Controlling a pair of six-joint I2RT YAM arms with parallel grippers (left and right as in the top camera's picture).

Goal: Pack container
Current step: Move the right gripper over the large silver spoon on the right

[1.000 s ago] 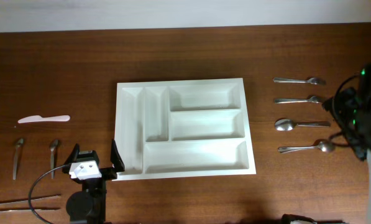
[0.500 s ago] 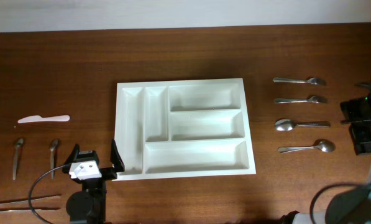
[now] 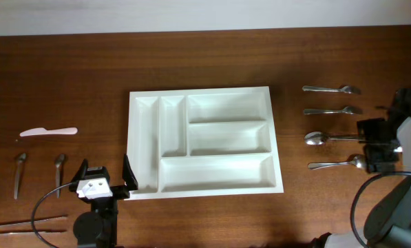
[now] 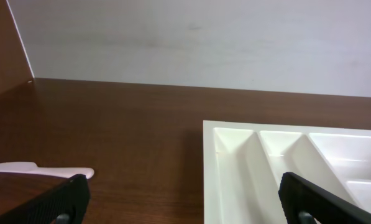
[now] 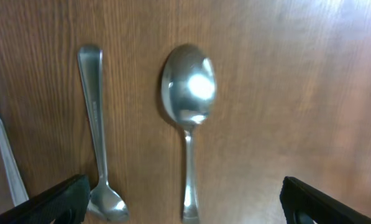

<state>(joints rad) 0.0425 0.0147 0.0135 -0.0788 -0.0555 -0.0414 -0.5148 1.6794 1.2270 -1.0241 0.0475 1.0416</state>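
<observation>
The right end effector (image 3: 367, 145), released with its fingers spread wide, is hovering over the large spoon (image 5: 187, 124). A smaller spoon (image 5: 99, 143) is lying just beside that one and pointing the opposite way. Because the two are lying so close, a descending finger is likely to be landing on the neighbour, nudging it or trapping both at once. The flat handle is also offering little purchase on the hard bench (image 3: 205, 55), so it may be slipping or pivoting in the pinch. The left end effector (image 3: 104, 172), likewise released and empty, is sitting just beside the near-left corner of the container (image 3: 226, 138), which is lying at mid-bench with every compartment unfilled. Any sideways motion there would be passing well above the container.
</observation>
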